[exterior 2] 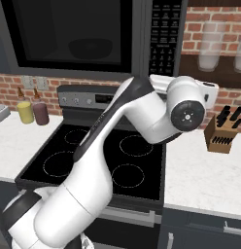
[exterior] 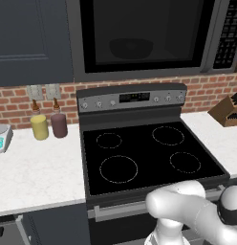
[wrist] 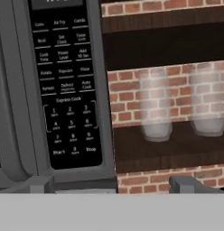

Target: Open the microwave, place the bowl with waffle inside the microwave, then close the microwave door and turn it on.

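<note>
From the left base view, the microwave door (exterior: 144,36) sits shut above the stove (exterior: 149,153), the bowl (exterior: 131,48) dim behind its glass, so it's already loaded. Right base view: the arm's hand hangs just right of the microwave (exterior 2: 93,36), just below the keypad (exterior 2: 164,36). Hand view: jaws spread wide and empty, facing the pad; "Start", "Stop", "Popcorn" and "Express Cook" are legible.

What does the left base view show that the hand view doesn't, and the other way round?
Left base view alone: the stove, two bottles on the counter, and a bowl dimly behind the shut microwave door. Hand view alone: readable keypad buttons and two glass jars on a shelf. Both: the keypad, brick wall.
</note>
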